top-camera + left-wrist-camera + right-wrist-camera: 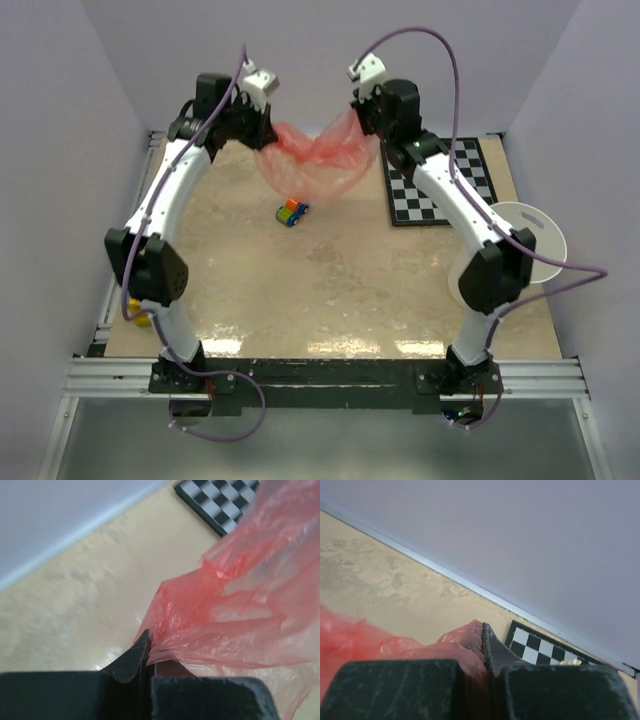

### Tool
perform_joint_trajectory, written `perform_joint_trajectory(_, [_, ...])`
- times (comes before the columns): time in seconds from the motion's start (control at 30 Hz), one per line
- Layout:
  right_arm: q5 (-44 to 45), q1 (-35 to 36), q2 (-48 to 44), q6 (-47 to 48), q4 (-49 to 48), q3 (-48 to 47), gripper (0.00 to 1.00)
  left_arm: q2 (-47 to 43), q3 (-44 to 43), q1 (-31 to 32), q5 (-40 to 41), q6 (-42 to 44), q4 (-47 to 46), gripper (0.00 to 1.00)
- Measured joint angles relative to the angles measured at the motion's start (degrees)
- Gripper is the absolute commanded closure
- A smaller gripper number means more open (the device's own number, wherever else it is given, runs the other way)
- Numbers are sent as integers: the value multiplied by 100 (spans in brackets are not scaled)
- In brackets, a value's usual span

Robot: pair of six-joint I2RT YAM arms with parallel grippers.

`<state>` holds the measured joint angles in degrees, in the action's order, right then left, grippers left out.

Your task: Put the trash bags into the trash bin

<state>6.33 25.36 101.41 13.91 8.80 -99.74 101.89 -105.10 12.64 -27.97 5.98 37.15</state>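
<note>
Table [330, 290]: beige, mottled stone-look top, glossy, with glare along its near edge.
Checkerboard [440, 180]: black-and-white, lying flat on the table's far right part.
Toy car [292, 212]: small and multicoloured, left of the checkerboard and well apart from it, a little nearer the camera.
Trash bin [525, 240]: white and round, just beside the checkerboard's near right corner, at the table's right edge, partly hidden.
Yellow object [140, 316]: small, far left of the checkerboard, at the opposite table edge, mostly hidden.
</note>
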Motion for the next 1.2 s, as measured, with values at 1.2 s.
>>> perform_joint_trajectory(1.2, [-1174,833,-5740,492,-411,5591,100,-4872,6520,2371,1412,3139,-4743,100])
